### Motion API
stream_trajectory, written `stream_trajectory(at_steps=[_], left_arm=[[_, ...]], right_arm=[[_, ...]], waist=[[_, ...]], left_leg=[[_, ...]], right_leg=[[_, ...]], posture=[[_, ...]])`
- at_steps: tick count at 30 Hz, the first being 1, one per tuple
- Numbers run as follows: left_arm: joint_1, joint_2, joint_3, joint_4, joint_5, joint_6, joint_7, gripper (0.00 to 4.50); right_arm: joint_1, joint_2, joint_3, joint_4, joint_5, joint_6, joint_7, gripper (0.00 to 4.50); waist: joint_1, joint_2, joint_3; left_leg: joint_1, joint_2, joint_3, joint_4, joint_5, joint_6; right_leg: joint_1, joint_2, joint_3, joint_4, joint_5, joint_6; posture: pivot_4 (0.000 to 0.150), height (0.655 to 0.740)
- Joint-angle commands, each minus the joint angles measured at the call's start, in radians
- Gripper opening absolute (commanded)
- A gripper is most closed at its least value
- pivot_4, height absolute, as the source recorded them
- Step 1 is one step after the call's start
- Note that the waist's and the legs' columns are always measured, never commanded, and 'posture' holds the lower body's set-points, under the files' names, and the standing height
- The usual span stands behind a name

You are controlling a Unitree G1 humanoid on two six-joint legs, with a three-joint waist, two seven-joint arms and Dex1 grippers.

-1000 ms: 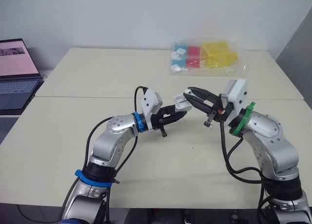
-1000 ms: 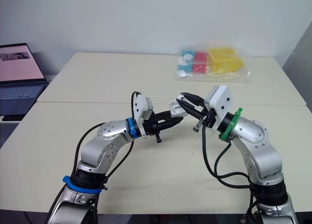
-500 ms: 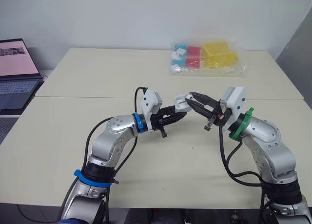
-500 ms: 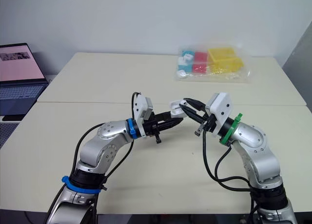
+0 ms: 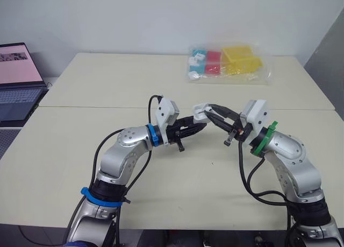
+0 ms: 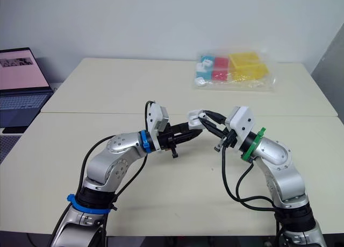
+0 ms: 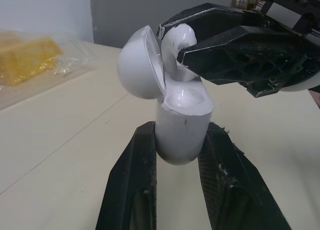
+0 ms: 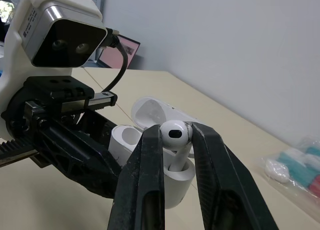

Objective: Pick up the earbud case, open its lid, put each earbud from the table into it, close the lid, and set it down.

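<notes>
Seen from the head, the left gripper's fingers clamp the case, held off the table above its middle. The left wrist view shows its lid open and the earbud just above a socket, stem pointing down. In the right wrist view the right gripper pinches the earbud's head, with the stem tip hidden.

The case hides the stem tip of the earbud.

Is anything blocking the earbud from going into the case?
Nothing visible blocks it. The lid is flipped open, and the earbud, pinched in the right end effector, has its stem dipping into a slot of the case held by the left end effector.
</notes>
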Motion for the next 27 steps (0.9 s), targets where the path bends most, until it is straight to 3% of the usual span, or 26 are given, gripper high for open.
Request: stream_trajectory(at_steps=[1, 3, 12, 17, 24, 27], left_arm=[[-0.015, -0.007, 0.027, -0.047, -0.028, -0.011, 0.004, 0.78], [-0.017, -0.009, 0.027, -0.046, -0.027, -0.010, 0.004, 0.78], [-0.015, -0.009, 0.028, -0.041, -0.020, -0.008, 0.007, 0.78], [-0.008, -0.013, 0.025, -0.035, -0.011, -0.011, 0.009, 0.78], [0.017, 0.018, 0.024, -0.020, 0.019, -0.053, -0.007, 0.78], [0.026, 0.022, 0.019, -0.027, 0.018, -0.058, -0.009, 0.78]], right_arm=[[0.011, -0.007, 0.006, -0.022, 0.016, 0.026, 0.005, 0.43], [0.009, -0.011, 0.007, -0.022, 0.020, 0.038, 0.007, 0.43], [-0.008, -0.042, -0.003, -0.060, 0.037, 0.086, 0.014, 3.69], [0.000, -0.091, -0.056, -0.122, 0.092, 0.145, 0.023, 3.70], [0.036, -0.249, -0.256, -0.150, 0.212, 0.373, -0.009, 3.70], [0.056, -0.301, -0.217, -0.153, 0.188, 0.500, -0.056, 3.70]], waist=[[0.000, 0.000, 0.000], [0.000, 0.000, 0.000], [0.000, 0.000, 0.000], [0.000, 0.000, 0.000], [0.002, 0.000, 0.000], [0.001, 0.000, 0.000]], left_leg=[[0.000, 0.000, 0.000, 0.000, 0.000, 0.000], [0.000, 0.000, 0.000, 0.000, 0.000, 0.000], [0.000, 0.000, 0.000, 0.000, 0.000, 0.000], [0.000, 0.000, 0.000, 0.000, 0.000, 0.000], [0.000, 0.000, 0.000, 0.000, 0.000, 0.000], [0.000, 0.000, 0.000, 0.000, 0.000, 0.000]], right_leg=[[0.000, 0.000, 0.000, 0.000, 0.000, 0.000], [0.000, 0.000, 0.000, 0.000, 0.000, 0.000], [0.000, 0.000, 0.000, 0.000, 0.000, 0.000], [0.000, 0.000, 0.000, 0.000, 0.000, 0.000], [0.000, 0.000, 0.000, -0.001, 0.000, 0.000], [0.000, -0.001, 0.000, -0.001, 0.000, 0.000]], posture=[[0.150, 0.7400], [0.150, 0.7400], [0.150, 0.7400], [0.150, 0.7400], [0.150, 0.7400], [0.150, 0.7400]])
